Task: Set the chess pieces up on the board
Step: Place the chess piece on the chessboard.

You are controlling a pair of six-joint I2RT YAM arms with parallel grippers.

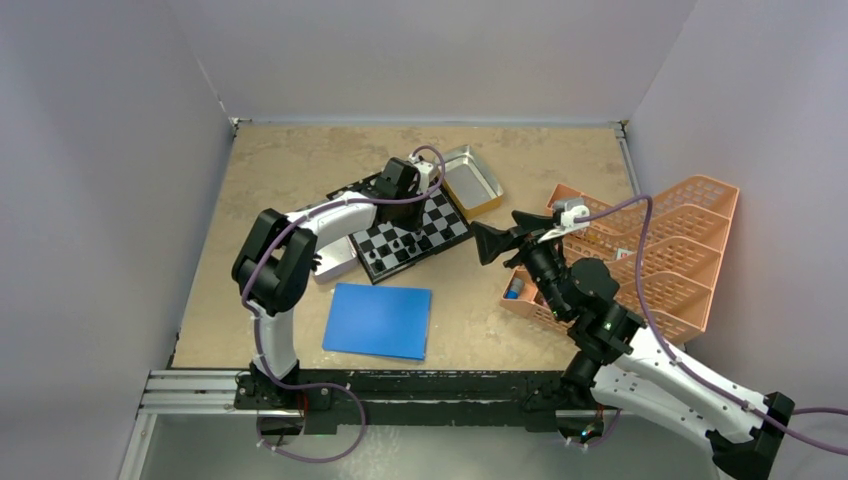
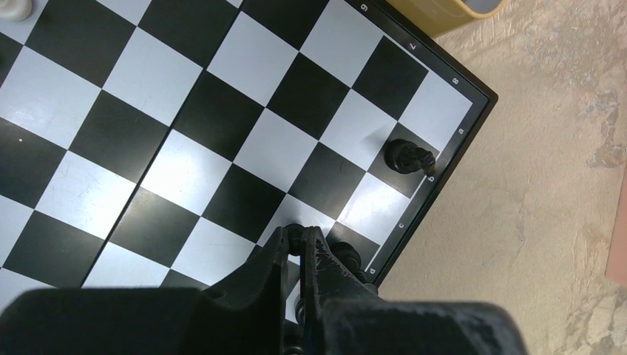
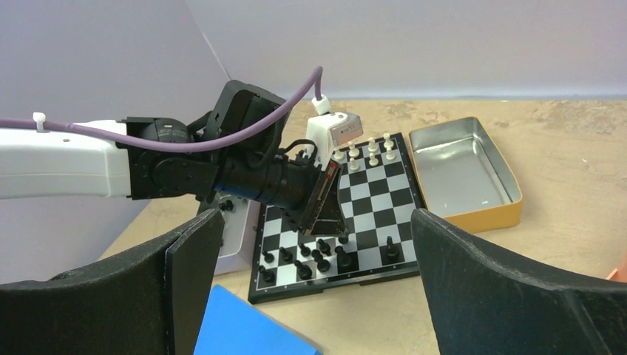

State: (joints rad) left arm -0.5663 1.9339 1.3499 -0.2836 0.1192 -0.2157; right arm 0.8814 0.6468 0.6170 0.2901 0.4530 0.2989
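Left wrist view: the left gripper (image 2: 301, 237) points down at the glossy board (image 2: 222, 111). Its two scuffed black fingers are pressed together above the squares by the lettered border, and it cannot be told whether a piece is nipped between the tips. A lone black piece (image 2: 409, 157), rounded with a small snout, stands on a dark square at the same edge.

From the right wrist, the board lies flat on the mottled beige table (image 3: 562, 148). Its chequers are black and silvery inside a black rim. The black pieces (image 3: 304, 268) cluster on the near rows around the left gripper's tips, and the white pieces (image 3: 372, 151) stand on the far rows. A shiny rectangular metal tin (image 3: 462, 170) with yellow-orange sides sits just beside the board.

Seen from above, the right gripper (image 1: 482, 245) hangs with its fingers spread wide and nothing between them, between the board and a slatted orange plastic rack (image 1: 660, 250). A flat blue sheet (image 1: 378, 320) lies near the board's front.
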